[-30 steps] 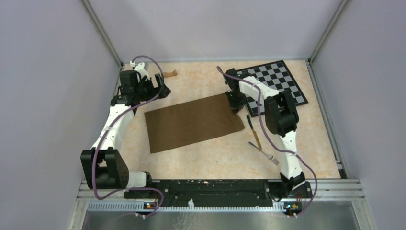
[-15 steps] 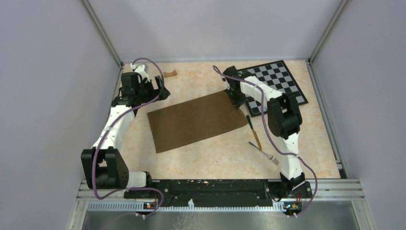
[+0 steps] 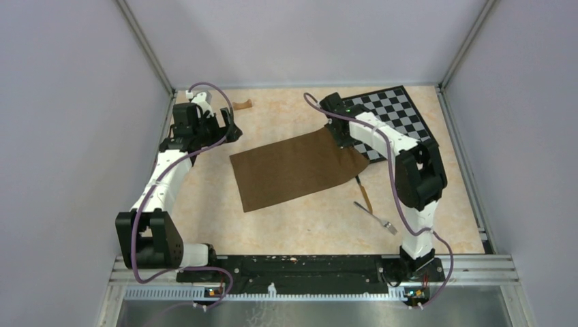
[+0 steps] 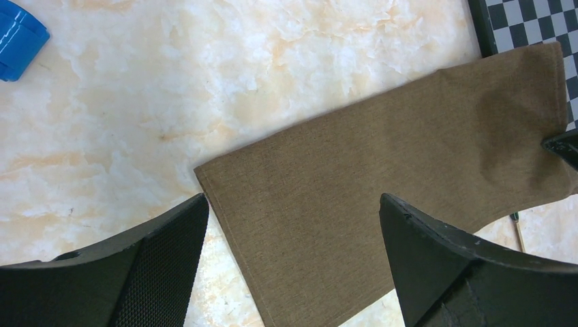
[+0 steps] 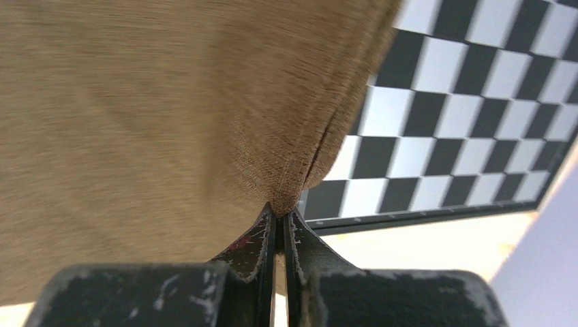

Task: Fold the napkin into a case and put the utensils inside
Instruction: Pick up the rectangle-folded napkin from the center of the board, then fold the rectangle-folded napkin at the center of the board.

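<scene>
The dark-brown napkin (image 3: 296, 170) lies flat mid-table, its far right corner lifted over the checkerboard's edge. It also fills the left wrist view (image 4: 409, 177) and the right wrist view (image 5: 150, 116). My right gripper (image 3: 342, 141) (image 5: 279, 214) is shut on the middle of the cloth's right edge. My left gripper (image 3: 232, 131) (image 4: 293, 225) is open and empty, hovering beyond the napkin's far left corner. The knife (image 3: 363, 193) lies right of the napkin, its upper end under the cloth. The fork (image 3: 376, 218) lies nearer me. No folded case shows.
The checkerboard (image 3: 395, 112) lies at the far right, also in the right wrist view (image 5: 470, 102). A small tan piece (image 3: 242, 104) lies at the far edge. A blue block (image 4: 17, 41) shows top left in the left wrist view. Walls close in on three sides.
My right gripper has dragged the napkin to the right, toward the checkerboard, lifting its right edge; the cloth now covers the knife's upper end. The left arm has barely moved.
</scene>
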You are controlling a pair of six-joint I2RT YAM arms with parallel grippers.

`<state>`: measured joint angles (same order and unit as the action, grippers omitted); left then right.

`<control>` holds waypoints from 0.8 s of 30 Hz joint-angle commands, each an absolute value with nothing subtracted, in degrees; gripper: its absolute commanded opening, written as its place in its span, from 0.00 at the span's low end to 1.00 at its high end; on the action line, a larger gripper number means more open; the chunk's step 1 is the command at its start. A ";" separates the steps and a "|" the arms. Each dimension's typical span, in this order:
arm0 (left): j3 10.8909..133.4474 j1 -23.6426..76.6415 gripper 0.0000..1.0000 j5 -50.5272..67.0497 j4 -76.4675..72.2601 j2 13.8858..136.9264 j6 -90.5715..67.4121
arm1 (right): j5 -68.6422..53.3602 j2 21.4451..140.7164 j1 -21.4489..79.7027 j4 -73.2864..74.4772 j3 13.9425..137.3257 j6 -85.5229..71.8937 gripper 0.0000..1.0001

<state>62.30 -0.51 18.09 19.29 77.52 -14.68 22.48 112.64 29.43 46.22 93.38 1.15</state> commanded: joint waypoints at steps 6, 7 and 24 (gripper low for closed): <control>61.76 -0.25 0.99 11.82 17.14 74.41 -15.23 | -1.56 113.43 40.57 42.74 98.81 -5.79 0.00; 61.71 -0.25 0.99 10.33 17.27 73.85 -15.50 | -4.51 113.98 41.38 41.76 99.24 -7.46 0.00; 58.56 -0.26 0.99 4.40 14.14 67.71 -16.79 | -30.16 122.29 46.44 22.29 100.64 -32.70 0.00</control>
<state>58.81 -0.36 5.10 16.69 68.84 -16.38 -25.80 121.45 45.23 28.47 97.97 -26.20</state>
